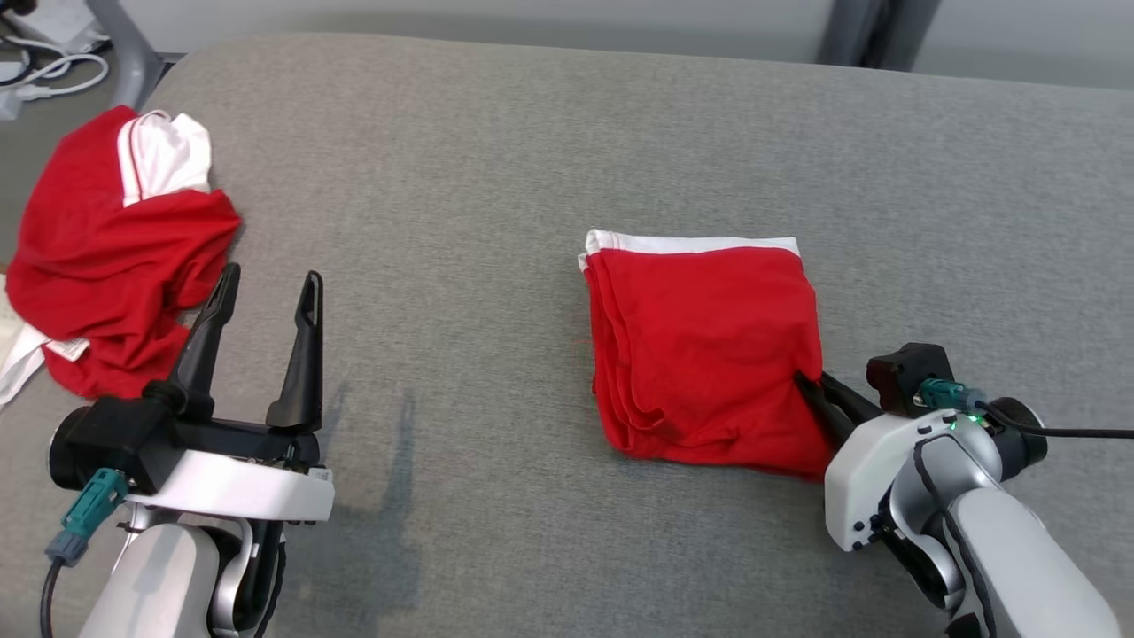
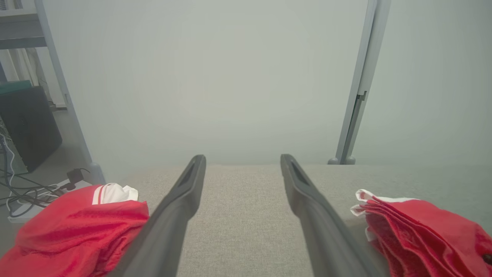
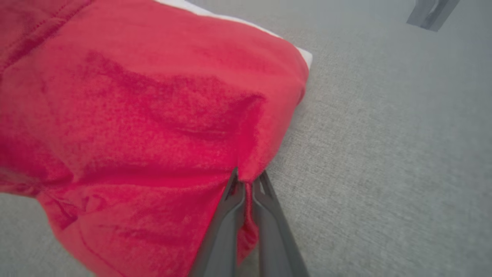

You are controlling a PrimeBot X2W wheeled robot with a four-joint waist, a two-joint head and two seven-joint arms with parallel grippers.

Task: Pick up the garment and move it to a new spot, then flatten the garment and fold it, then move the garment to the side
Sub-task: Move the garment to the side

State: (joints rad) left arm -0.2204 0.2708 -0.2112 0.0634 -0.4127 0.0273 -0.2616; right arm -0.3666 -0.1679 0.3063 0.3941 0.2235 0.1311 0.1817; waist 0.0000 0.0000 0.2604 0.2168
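Place: looks like a lab
Walls: pale panels [image 2: 215, 77], metal posts [image 2: 359, 96]
Floor: loose wires [image 2: 23, 192], a black box [image 2: 27, 127]

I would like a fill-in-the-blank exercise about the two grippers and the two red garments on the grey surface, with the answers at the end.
1. The right gripper is ____ on an edge of the folded garment.
2. The left gripper is ____ and holds nothing.
3. The crumpled garment lies on the robot's ____ side.
4. Both garments are red with ____ trim.

Missing words: shut; open; left; white.
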